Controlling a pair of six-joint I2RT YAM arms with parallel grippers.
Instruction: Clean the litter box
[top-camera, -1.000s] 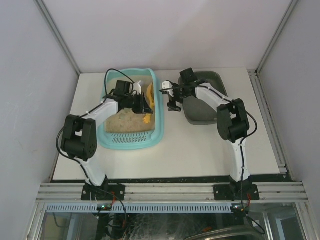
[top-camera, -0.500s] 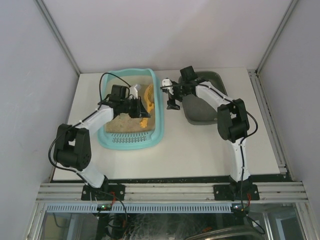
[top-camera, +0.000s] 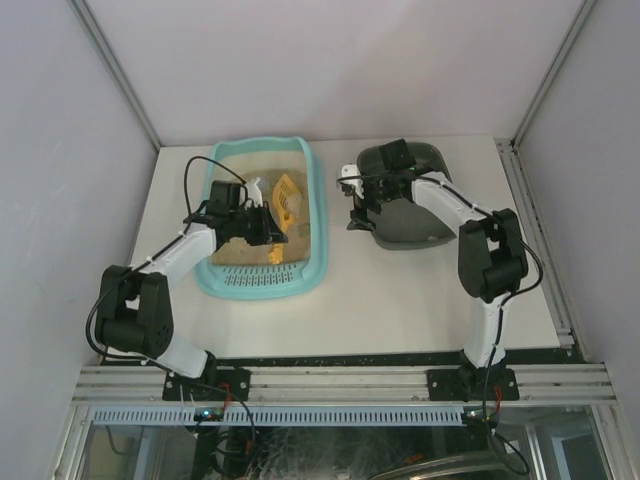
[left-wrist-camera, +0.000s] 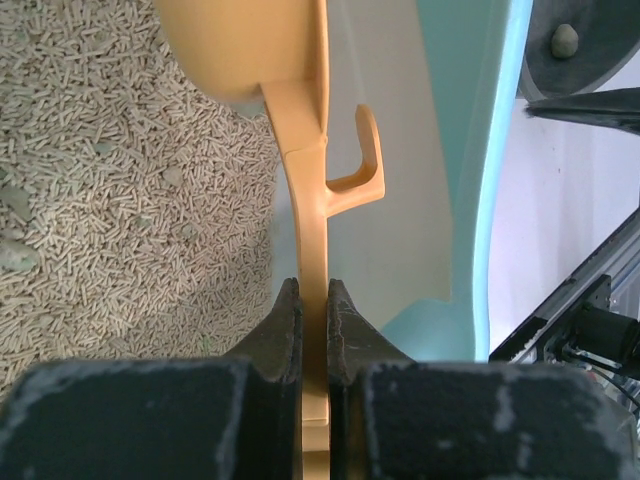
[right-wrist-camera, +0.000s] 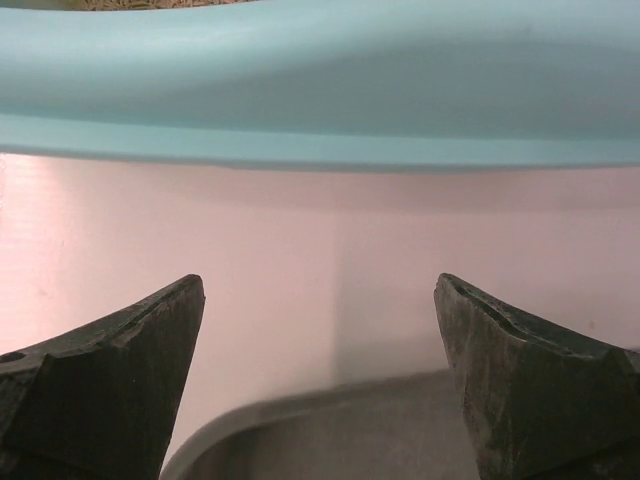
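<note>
The light-teal litter box (top-camera: 313, 240) holds tan pellet litter (left-wrist-camera: 110, 200) and has a slotted grate at its near end. My left gripper (top-camera: 268, 230) is inside the box, shut on the handle of an orange scoop (top-camera: 288, 196). In the left wrist view the fingers (left-wrist-camera: 290, 320) clamp the handle (left-wrist-camera: 310, 230), and the scoop head (left-wrist-camera: 240, 40) lies over the litter by the box's right wall (left-wrist-camera: 470, 150). My right gripper (top-camera: 357, 217) is open and empty at the left rim of the dark grey tray (top-camera: 410, 215), facing the litter box wall (right-wrist-camera: 320, 90).
The dark grey tray stands right of the litter box, with a strip of white table (top-camera: 345, 270) between them; its rim shows in the right wrist view (right-wrist-camera: 300, 420). A small greenish lump (left-wrist-camera: 565, 40) lies in the grey tray. Grey walls enclose the table on three sides.
My left gripper has drawn back to the left with the scoop, deeper into the litter box. My right gripper has moved right and nearer, to the grey tray's left rim.
</note>
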